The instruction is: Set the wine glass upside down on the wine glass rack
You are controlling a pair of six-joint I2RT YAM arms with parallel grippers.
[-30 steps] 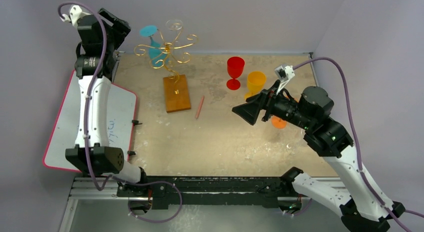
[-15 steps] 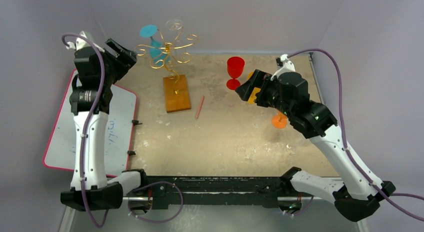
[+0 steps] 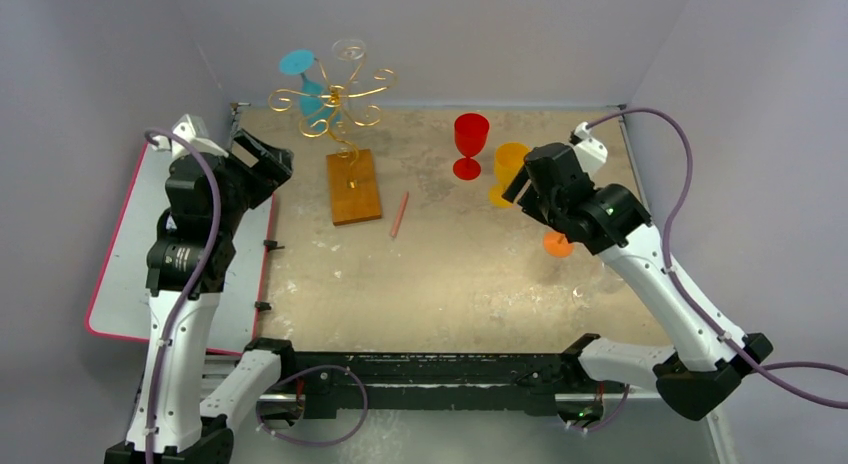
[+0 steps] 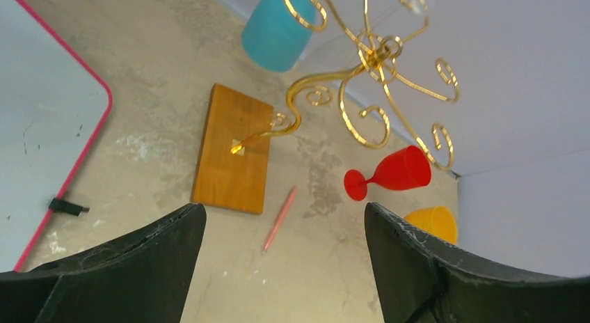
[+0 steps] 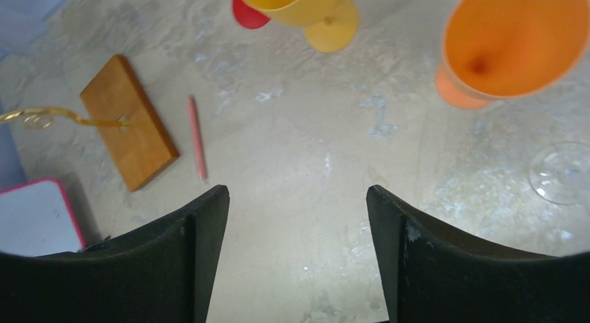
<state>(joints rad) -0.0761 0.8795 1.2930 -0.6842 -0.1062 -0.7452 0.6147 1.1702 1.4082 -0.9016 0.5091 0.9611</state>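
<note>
The left gripper (image 4: 284, 208) and right gripper (image 5: 298, 191) are gaping empty, while the gold wire rack (image 3: 333, 97) with its wooden base is standing by the far edge of the bench (image 3: 450, 274).

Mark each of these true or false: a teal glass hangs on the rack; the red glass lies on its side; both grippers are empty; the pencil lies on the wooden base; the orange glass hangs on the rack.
1. A teal glass hangs on the rack. True.
2. The red glass lies on its side. False: it stands upright on the table.
3. The left gripper and right gripper are open and empty. True.
4. The pencil lies on the base. False: it lies on the table beside the base.
5. The orange glass hangs on the rack. False: it stands on the table by the right arm.
</note>
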